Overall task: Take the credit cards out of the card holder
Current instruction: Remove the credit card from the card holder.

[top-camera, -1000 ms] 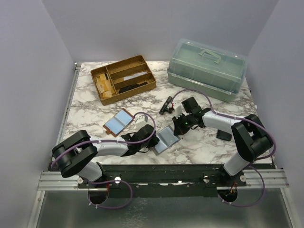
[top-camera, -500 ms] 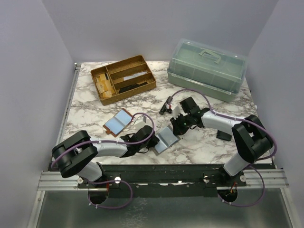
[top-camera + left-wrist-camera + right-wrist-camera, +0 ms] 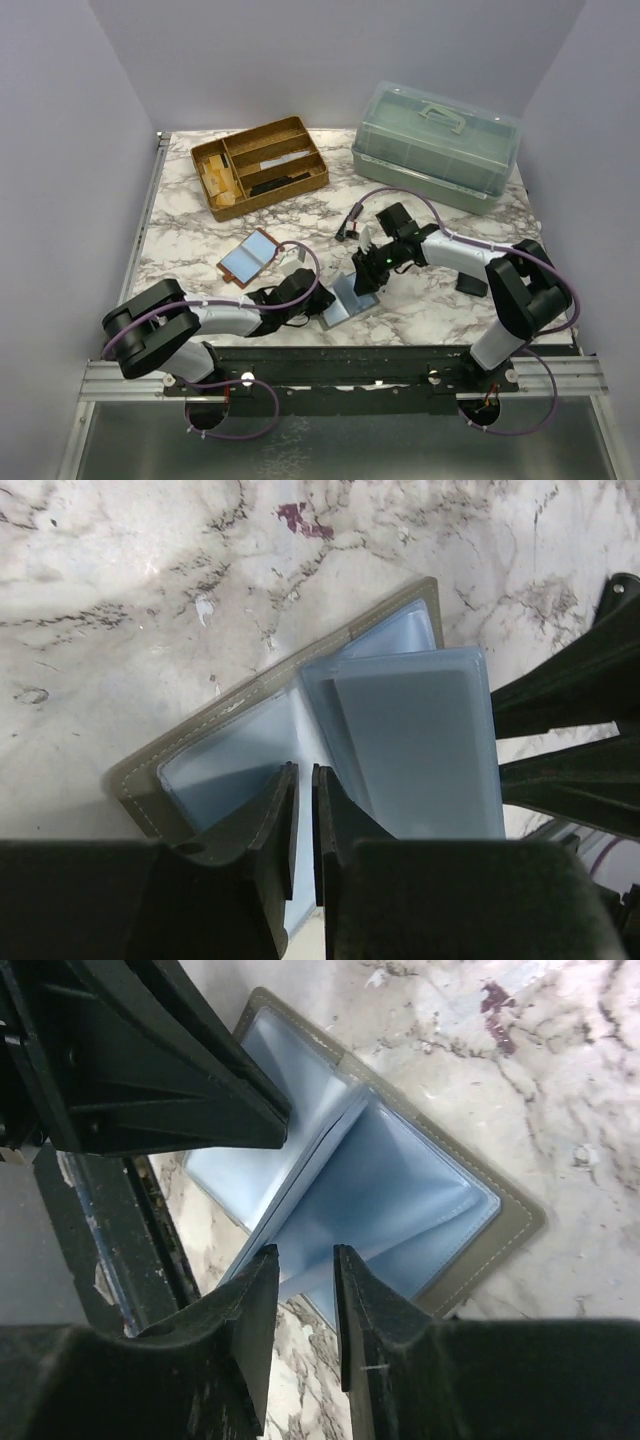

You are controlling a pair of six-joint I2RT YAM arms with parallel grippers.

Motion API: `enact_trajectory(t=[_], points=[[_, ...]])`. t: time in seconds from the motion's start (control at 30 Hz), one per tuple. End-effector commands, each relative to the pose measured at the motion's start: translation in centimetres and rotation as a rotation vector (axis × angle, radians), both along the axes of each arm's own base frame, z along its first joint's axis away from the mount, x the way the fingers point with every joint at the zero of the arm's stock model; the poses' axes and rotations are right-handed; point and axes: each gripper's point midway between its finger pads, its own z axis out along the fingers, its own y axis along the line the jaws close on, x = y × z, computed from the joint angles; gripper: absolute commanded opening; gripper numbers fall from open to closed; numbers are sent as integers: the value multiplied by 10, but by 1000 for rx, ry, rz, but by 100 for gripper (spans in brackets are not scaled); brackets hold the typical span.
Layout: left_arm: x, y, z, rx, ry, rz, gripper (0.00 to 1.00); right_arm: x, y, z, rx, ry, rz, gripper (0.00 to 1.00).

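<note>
Credit cards: I am seeing light-blue rectangles (image 3: 415, 745) sitting in the open card holder (image 3: 346, 304); one leaf is standing up from the fold, right of centre in the left wrist view. I cannot tell how many cards there are.
Card holder: it is lying spread on the marble table (image 3: 190, 235), low and centre in the overhead view, between the two wrists; its olive stitched border is showing around the blue pockets.
Left gripper (image 3: 303, 780): it is coming in from the lower left overhead, its fingers nearly pressed together, with nothing between them, over the holder's fold. I cannot tell whether the raised leaf is a card or a sleeve.
Right gripper (image 3: 304, 1260): it is reaching down from the right, its fingers standing apart, with the lower corner of the raised blue leaf lying in the gap.
Second holder (image 3: 248, 258): a brown one with blue pockets is lying open, up and left of the left wrist.
Wooden tray (image 3: 250, 135): it is sitting at the upper left of the table, with small items in its compartments.
Lidded box (image 3: 435, 140): a pale green one is sitting at the upper right.
</note>
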Motion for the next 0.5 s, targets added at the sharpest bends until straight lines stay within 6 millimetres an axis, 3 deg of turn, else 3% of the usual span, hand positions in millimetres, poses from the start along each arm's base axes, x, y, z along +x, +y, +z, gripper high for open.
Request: enact_trajectory(t=[0.0, 0.27, 0.37, 0.47], points=[[-11, -6, 13, -105, -2, -39, 20, -16, 9, 5, 47, 98, 41, 35], [-13, -6, 48, -298, -36, -12, 49, -20, 11, 4, 59, 134, 45, 36], [-13, -8, 48, -306, -31, -18, 58, -23, 13, 7, 78, 155, 56, 39], [-13, -8, 39, -294, -3, -12, 58, -26, 14, 6, 86, 185, 62, 39]])
